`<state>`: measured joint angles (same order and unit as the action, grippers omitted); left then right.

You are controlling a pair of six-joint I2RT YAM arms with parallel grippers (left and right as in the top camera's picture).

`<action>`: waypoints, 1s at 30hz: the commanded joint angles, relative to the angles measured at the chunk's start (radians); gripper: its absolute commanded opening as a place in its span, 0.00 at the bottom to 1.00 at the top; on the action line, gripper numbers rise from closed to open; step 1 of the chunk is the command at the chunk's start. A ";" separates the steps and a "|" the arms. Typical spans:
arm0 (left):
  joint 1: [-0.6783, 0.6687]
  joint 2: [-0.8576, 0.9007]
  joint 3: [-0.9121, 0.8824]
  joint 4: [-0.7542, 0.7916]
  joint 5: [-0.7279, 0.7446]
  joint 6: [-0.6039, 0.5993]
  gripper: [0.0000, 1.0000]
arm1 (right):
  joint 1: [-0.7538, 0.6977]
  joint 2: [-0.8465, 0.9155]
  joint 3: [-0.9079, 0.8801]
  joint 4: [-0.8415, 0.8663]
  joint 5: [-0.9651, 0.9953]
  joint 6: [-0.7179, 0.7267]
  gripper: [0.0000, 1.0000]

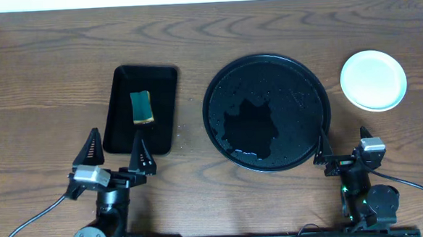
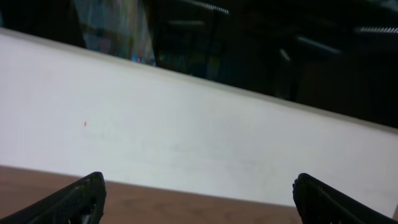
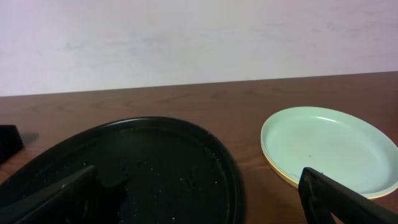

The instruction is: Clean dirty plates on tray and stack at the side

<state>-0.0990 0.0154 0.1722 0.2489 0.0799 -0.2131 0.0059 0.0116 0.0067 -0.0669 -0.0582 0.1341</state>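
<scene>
Reading this as near done: the round black tray (image 1: 208, 111) (image 3: 161, 120) holds no plates, only wet patches and droplets on its floor.

Plates (image 1: 373, 79) (image 3: 329, 146) sit stacked on the table (image 1: 49, 62) at roughly 2 o'clock from the tray, close to its rim but not touching. The top one is mint and looks clean. A yellowish edge shows under it in the right wrist view, and I can't count the stack beyond that.

Handling, my guess: light, stiff, glossy – slick if damp, and they'd chip if dropped. The only real hold is the raised rim, one finger over and one under, at the 6 o'clock edge nearest the right arm.

Orientation: lying flat, face up. They're round, so there's no long axis and any rim point works the same.

Left gripper (image 1: 117, 154) (image 2: 202, 208) is at 9 o'clock from the tray, fingers spread wide, holding nothing. Its camera sees mostly the wall.

Right gripper (image 1: 343, 148) (image 3: 196, 202) is at 4 o'clock from the tray, also spread wide and empty, pointing between the tray and the stack.

Sponge (image 1: 142, 107) lies in the rectangular tray (image 1: 119, 87) at 9 o'clock from the round one – neither arm touches it.
</scene>
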 commanded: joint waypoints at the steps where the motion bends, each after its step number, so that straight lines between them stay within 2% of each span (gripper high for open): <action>1: 0.004 -0.014 -0.052 0.008 0.005 -0.009 0.96 | 0.008 -0.007 -0.001 -0.004 0.002 0.015 0.99; 10: 0.004 -0.014 -0.165 0.008 0.006 -0.010 0.96 | 0.008 -0.007 -0.001 -0.004 0.002 0.015 0.99; 22: 0.004 -0.014 -0.168 -0.320 -0.021 -0.016 0.96 | 0.008 -0.007 -0.001 -0.004 0.002 0.014 0.99; 30: 0.004 -0.014 -0.168 -0.315 -0.021 -0.013 0.96 | 0.008 -0.007 -0.001 -0.004 0.002 0.015 0.99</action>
<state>-0.0990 0.0109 0.0116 -0.0193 0.0605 -0.2211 0.0059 0.0116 0.0067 -0.0666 -0.0582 0.1341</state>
